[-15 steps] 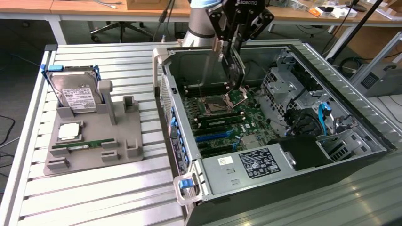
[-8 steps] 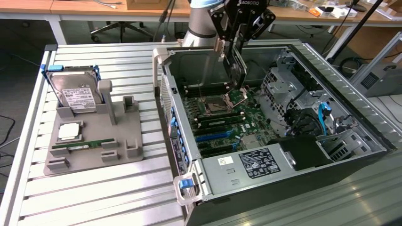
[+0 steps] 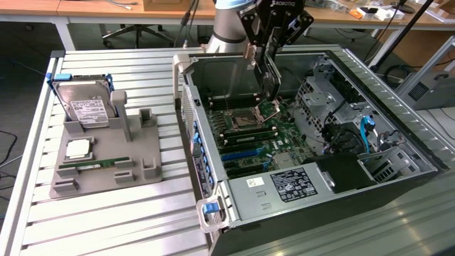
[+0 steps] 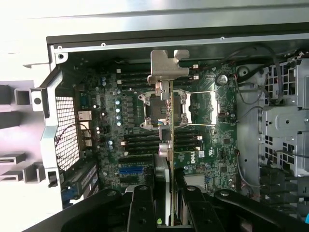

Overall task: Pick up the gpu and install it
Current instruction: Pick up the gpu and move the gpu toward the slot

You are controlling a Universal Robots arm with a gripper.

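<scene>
The gpu (image 3: 269, 80) is a thin dark card hanging on edge over the open computer case (image 3: 186, 101), above the motherboard (image 3: 250, 136) near the CPU socket. My gripper (image 3: 266, 53) is shut on the card's upper part. In the wrist view the gpu (image 4: 172, 125) appears edge-on between the black fingers (image 4: 143, 203), with its silver end bracket (image 4: 167, 67) at the far end. The card is clear of the board and the blue expansion slots (image 4: 131, 170) lie to one side of it.
On the exterior view's left, a grey fixture (image 3: 146, 160) carries a silver hard drive (image 3: 85, 106), a CPU (image 3: 78, 149) and a green RAM stick (image 3: 92, 164). Inside the case are a power supply (image 3: 290, 185), a drive cage (image 3: 320, 101) and cables (image 3: 366, 133).
</scene>
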